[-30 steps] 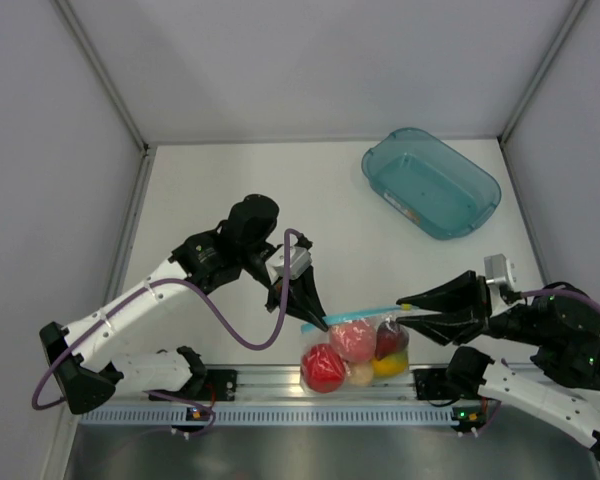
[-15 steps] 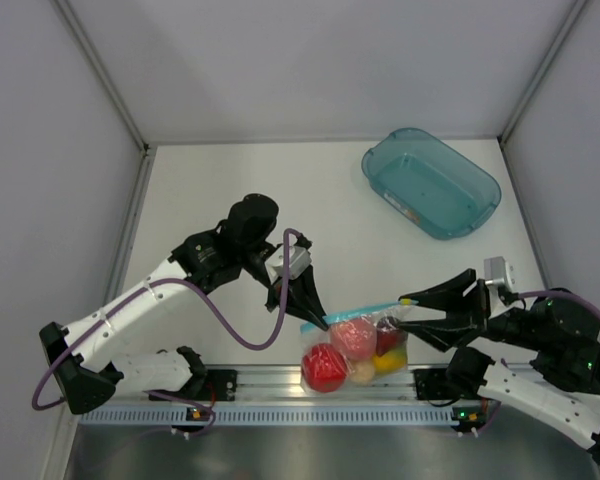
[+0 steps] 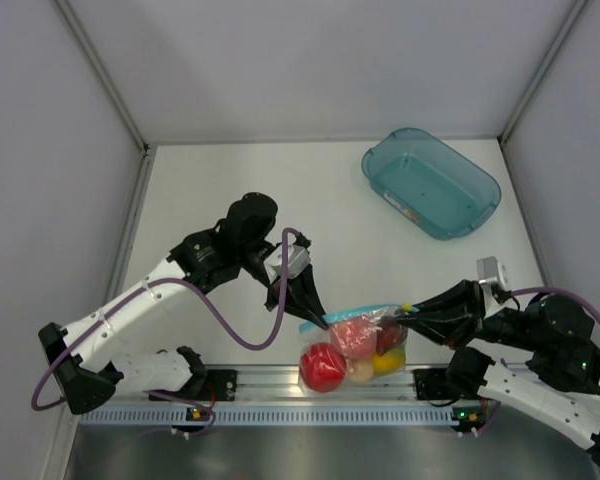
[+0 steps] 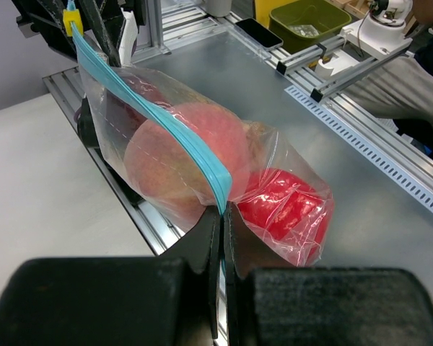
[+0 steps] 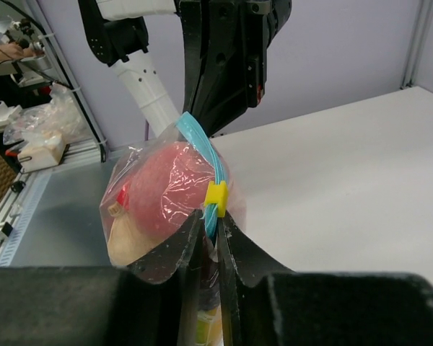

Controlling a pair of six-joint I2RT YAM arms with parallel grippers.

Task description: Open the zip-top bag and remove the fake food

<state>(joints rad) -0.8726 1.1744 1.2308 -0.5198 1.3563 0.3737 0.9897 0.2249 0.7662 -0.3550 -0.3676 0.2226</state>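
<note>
Top external: right gripper (image 3: 408,312), open a moment ago, now pinches the zip-top bag (image 3: 368,322) at its yellow slider (image 5: 216,194); left gripper (image 3: 323,319) clamps the opposite corner above the near rail (image 3: 250,381), fake food (image 3: 323,367) inside, unzipping looks next

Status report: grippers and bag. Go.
Left gripper shut on zip-top bag, strip end. Right gripper shut beside yellow slider. Fake food inside, nothing blocking.

The white table (image 3: 230,180) stretches from the aluminium rail (image 3: 260,378) along its near edge to the far wall. One teal translucent tub (image 3: 430,185) rests directly on it, set diagonally in the far right corner.
</note>
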